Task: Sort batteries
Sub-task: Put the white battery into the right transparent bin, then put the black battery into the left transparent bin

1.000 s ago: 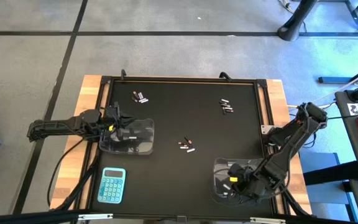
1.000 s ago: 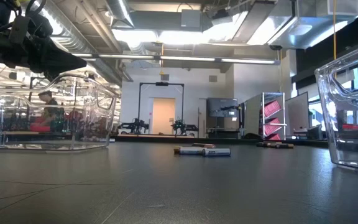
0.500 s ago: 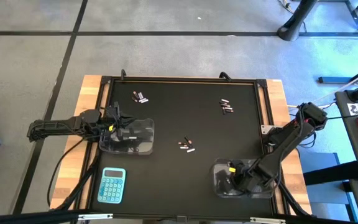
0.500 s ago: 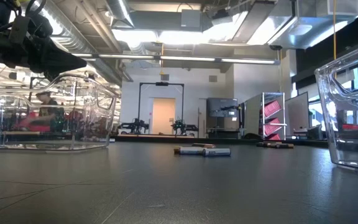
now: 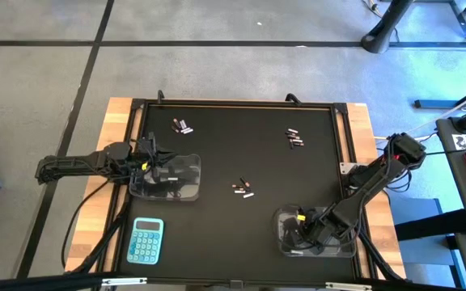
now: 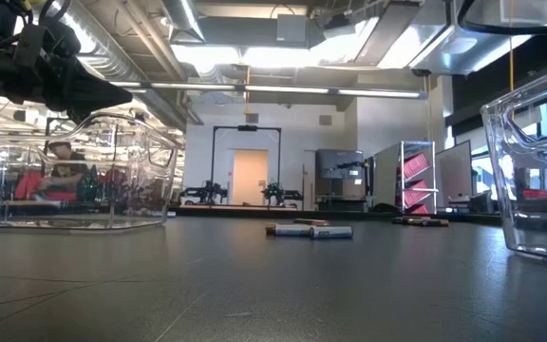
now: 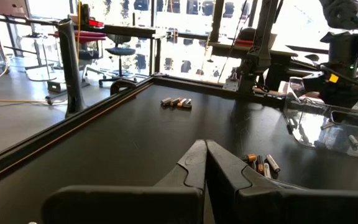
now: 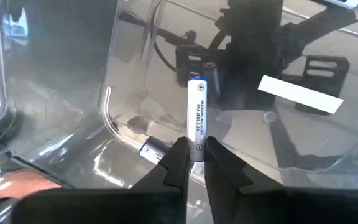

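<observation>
Release step at the right-hand clear tub (image 5: 285,240). My right gripper (image 8: 194,160) hung inside it, its narrow jaws pinching the lower end of a silvery-white battery (image 8: 197,116) that stood upright between the fingertips; another pale cell (image 8: 151,150) lay on the tub floor just beside them. I judged the sound method to be easing the jaws apart while low in the tub, so the cell would tip and settle rather than bounce over the wall. My left gripper (image 7: 205,163) waited with jaws shut by the left-hand tub (image 5: 186,168). Loose batteries lay in three clusters on the mat: near the middle (image 5: 243,189), far left (image 5: 183,125) and far right (image 5: 294,138).
</observation>
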Robot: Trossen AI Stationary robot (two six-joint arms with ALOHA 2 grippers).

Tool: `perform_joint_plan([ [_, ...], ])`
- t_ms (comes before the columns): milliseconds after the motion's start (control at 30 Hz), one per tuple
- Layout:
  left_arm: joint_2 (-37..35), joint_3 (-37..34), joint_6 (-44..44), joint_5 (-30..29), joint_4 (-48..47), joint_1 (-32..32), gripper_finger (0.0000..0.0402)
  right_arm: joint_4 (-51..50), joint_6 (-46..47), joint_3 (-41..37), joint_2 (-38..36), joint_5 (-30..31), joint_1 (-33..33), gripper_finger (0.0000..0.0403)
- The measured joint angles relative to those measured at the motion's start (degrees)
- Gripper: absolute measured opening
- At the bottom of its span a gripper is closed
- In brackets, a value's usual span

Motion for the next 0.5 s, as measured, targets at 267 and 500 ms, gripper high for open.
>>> perform_joint_plan([
  [267, 0.0, 0.0, 0.0, 0.0, 0.0, 0.0, 0.0, -5.2, -1.2, 2.3, -3.4, -2.6, 0.0, 0.0141],
  [500, 0.0, 0.0, 0.0, 0.0, 0.0, 0.0, 0.0, -23.3, -5.8, 14.9, -9.2, 7.8, 0.0, 0.0146],
])
